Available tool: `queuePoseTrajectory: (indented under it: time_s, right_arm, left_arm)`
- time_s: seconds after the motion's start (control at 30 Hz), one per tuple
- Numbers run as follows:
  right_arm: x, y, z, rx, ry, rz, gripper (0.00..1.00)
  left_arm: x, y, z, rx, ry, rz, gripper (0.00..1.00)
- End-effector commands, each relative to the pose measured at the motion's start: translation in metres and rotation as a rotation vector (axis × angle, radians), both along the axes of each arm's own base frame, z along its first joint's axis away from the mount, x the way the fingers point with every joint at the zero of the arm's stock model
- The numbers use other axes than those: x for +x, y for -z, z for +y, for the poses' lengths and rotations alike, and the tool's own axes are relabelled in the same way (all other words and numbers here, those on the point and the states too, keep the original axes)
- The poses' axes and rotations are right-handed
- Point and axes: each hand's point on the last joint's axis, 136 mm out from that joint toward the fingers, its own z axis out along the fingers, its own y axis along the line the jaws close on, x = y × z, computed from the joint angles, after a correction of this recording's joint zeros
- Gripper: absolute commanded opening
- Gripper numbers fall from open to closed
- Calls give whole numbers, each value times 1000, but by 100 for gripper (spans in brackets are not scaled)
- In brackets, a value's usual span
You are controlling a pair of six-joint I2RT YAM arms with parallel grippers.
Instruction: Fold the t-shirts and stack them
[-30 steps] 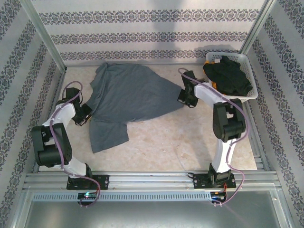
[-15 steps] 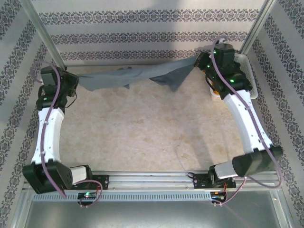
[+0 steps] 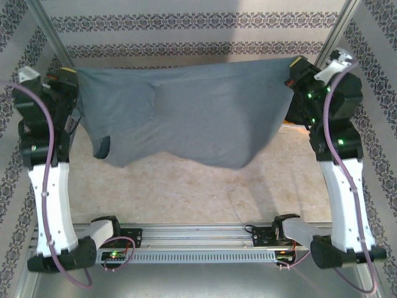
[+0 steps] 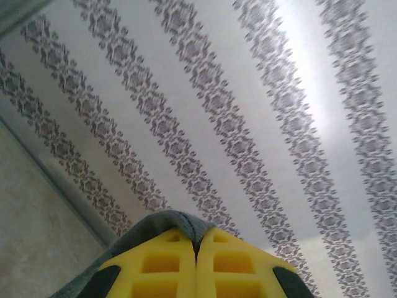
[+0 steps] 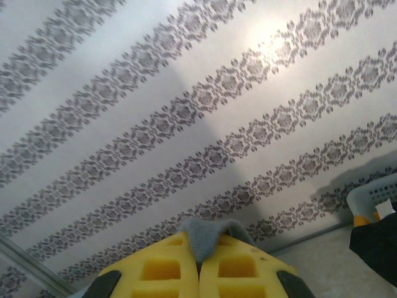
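Scene: I hold the slate blue-grey soft cloth t-shirt (image 3: 186,112) strung between both arms, hanging like a banner above the far half of the beige marbled table (image 3: 186,192).
Left gripper (image 3: 67,77): clenched on the shirt's upper corner, high above the table's left edge. My left wrist camera shows a fold of grey cloth pinched between the yellow pads (image 4: 161,264).
Right gripper (image 3: 296,67): clamped on the opposite upper corner, high above the table's right edge, with only a small grey tuft poking out past its pads.
Shirt: spread wide, with the top edge nearly taut and the lower hem sagging in a curve. One sleeve dangles toward the table's left side. I cannot tell from overhead whether the hem clears the table.
Waiting: a black t-shirt (image 5: 375,239) lies heaped in the white plastic lattice basket (image 5: 372,195) at the table's far right corner, with a sliver of orange-yellow cloth beside it.
Stage: I judge this to be the first shirt, aired out for laying flat. Nothing is folded or stacked yet.
Risk: the right grip looks shallow, so a hard pull apart could tug that tuft free and drop the corner onto the table. Lowering unevenly could bunch the sagging hem or trap the loose sleeve underneath. Swinging right could snag the basket.
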Motion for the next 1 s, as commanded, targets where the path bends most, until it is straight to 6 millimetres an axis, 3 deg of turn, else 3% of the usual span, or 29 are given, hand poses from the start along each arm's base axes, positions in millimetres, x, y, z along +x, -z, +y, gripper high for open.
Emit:
queuePoseTrajectory:
  time_s: [0.0, 0.2, 0.27, 0.33, 0.43, 0.57, 0.67, 0.77, 0.87, 0.97]
  right_arm:
    - [51, 14, 8, 57, -75, 24, 0]
    - [126, 30, 20, 87, -178, 61, 0]
    - [150, 32, 16, 104, -183, 67, 0]
    - [165, 22, 12, 110, -180, 49, 0]
    - [173, -4, 0, 113, -162, 8, 0]
    - [163, -34, -22, 129, -113, -35, 0]
    - [147, -37, -34, 133, -67, -20, 0]
    - [126, -12, -44, 133, 4, 46, 0]
    - [96, 36, -54, 134, 110, 135, 0]
    - [68, 121, -56, 107, 198, 307, 0]
  left_arm:
    - [64, 37, -3, -68, 96, 41, 0]
    - [139, 76, 0, -83, 188, 86, 0]
    - [161, 77, 5, -80, 199, 85, 0]
    - [179, 62, 12, -82, 207, 45, 0]
    - [183, 13, 23, -48, 185, -39, 0]
    - [156, -58, 26, 42, 146, -114, 0]
    - [124, -76, 24, 85, 102, -78, 0]
    - [87, -56, 27, 124, 29, 47, 0]
    - [54, 6, 37, 86, -77, 184, 0]
    - [26, 102, 45, -2, -172, 320, 0]
